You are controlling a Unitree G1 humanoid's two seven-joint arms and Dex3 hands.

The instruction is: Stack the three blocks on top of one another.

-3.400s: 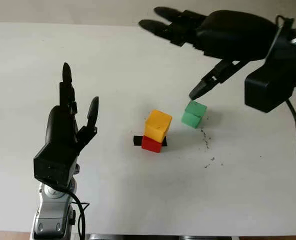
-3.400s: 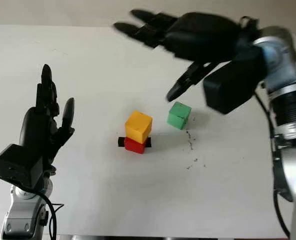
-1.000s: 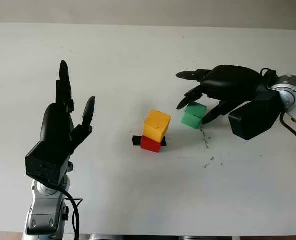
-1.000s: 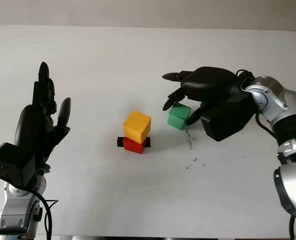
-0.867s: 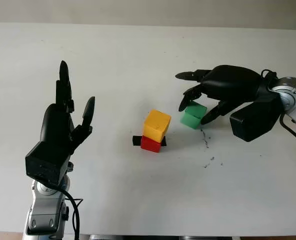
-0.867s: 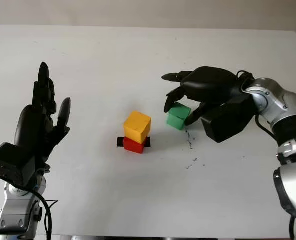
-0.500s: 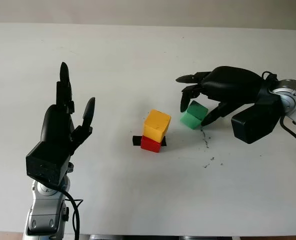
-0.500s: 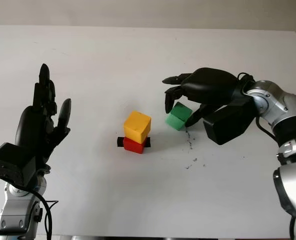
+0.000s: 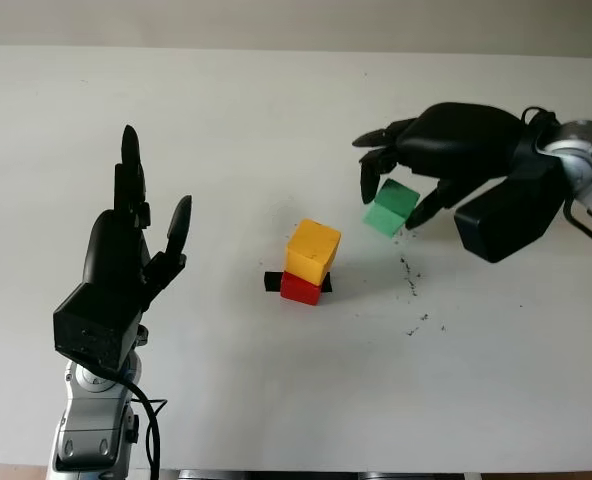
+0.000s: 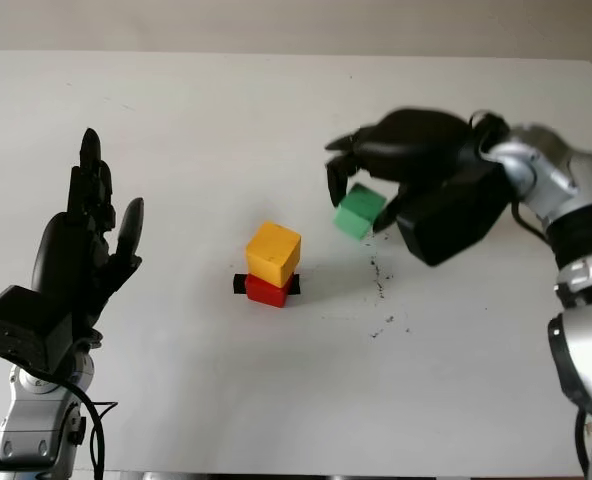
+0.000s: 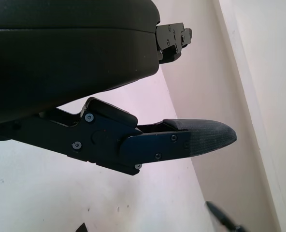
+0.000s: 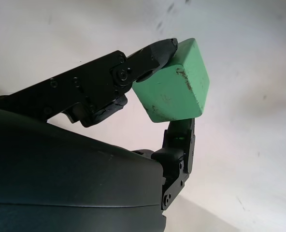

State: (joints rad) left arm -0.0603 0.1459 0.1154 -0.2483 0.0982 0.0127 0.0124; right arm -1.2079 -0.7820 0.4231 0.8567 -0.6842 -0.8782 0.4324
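At the lower left of the left eye view, the robot's left hand [image 9: 126, 265] stands raised above the white table [image 9: 226, 120], palm turned toward the centre, open and holding nothing, its fingers [image 9: 132, 175] pointing up toward the top of the frame and the thumb angled out beside them; the left wrist view shows one dark padded fingertip [image 11: 208, 137] reaching across with nothing between it and the pale surface behind. Near the middle of the frame, the yellow block [image 9: 314, 251] sits on top of the red block [image 9: 301, 288], turned a little out of line with it, and the pair stands on a short strip of black tape [image 9: 273, 281] that sticks out at the red block's left side. To the right of this stack and slightly higher in the frame, the green block [image 9: 390, 209] is tilted and lifted clear of the table, pinched by the right hand [image 9: 446, 150], which reaches in from the right edge at mid-height. In the right wrist view the green block [image 12: 174, 92] is gripped between one black fingertip [image 12: 160, 50] pressed to its upper corner and another finger [image 12: 179, 137] bearing on the opposite face, with scuffs showing along the block's edges. Below the green block, a scatter of small dark specks [image 9: 412, 285] marks the table.
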